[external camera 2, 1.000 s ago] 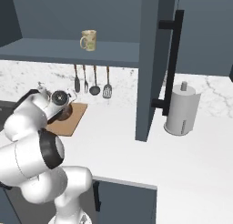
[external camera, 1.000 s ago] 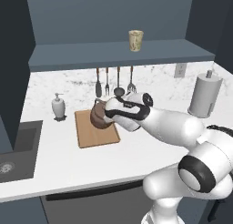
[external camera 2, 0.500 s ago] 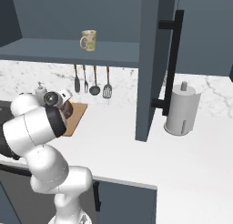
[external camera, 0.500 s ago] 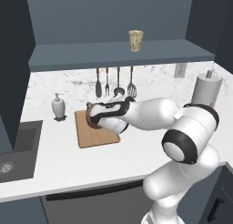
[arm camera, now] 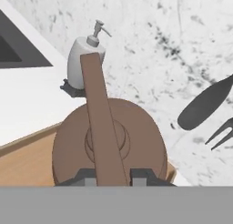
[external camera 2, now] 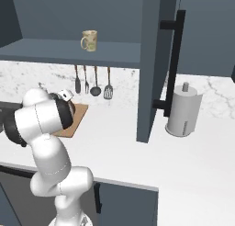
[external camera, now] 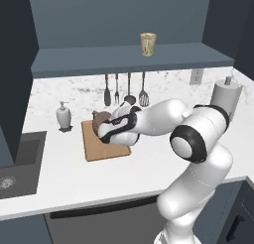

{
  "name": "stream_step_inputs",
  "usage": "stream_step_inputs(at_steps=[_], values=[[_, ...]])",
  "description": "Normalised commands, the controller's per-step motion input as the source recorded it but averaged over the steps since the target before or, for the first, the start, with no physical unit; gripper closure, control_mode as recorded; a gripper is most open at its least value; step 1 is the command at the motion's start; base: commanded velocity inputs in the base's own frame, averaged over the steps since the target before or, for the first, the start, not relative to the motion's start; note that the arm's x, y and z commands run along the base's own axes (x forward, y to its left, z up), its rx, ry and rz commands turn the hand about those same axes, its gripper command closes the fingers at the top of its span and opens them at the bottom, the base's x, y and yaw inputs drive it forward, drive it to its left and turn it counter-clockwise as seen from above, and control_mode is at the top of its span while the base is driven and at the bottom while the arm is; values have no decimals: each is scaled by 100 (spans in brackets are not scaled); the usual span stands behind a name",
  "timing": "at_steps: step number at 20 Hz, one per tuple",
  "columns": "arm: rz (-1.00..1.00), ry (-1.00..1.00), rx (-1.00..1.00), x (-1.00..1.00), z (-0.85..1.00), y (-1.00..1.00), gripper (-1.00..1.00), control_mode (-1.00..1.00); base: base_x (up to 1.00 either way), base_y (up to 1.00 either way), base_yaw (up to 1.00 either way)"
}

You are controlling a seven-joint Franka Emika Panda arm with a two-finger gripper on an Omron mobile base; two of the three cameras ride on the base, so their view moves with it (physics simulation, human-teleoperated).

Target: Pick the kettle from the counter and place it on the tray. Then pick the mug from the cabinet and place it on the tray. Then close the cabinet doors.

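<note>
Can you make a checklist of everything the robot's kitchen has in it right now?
Surface: white marbled counter with a dark sink at its left end.
Job's things: brown kettle over the wooden tray, its handle between the fingers; cream mug on the cabinet shelf; cabinet door open.
Clutter: soap dispenser, hanging utensils, paper towel roll.
Gripper: gripper shut on the kettle's handle.
Cables: nothing seen.
Surroundings: marbled back wall, wall outlet.
</note>
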Motion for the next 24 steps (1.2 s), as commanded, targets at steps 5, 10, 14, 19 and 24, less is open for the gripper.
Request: stream_step_inputs(at_steps=[5,10,14,19,24], values=[[0,4,0,19,-5,0,100,-100,0,0,0],[0,7,0,19,-8,0,100,-100,0,0,0],[0,11,0,19,-5,0,100,-100,0,0,0],[0,15,0,3,-21,0,-100,-100,0,0,0],[1,7,0,1,-23,-4,-100,-100,0,0,0]])
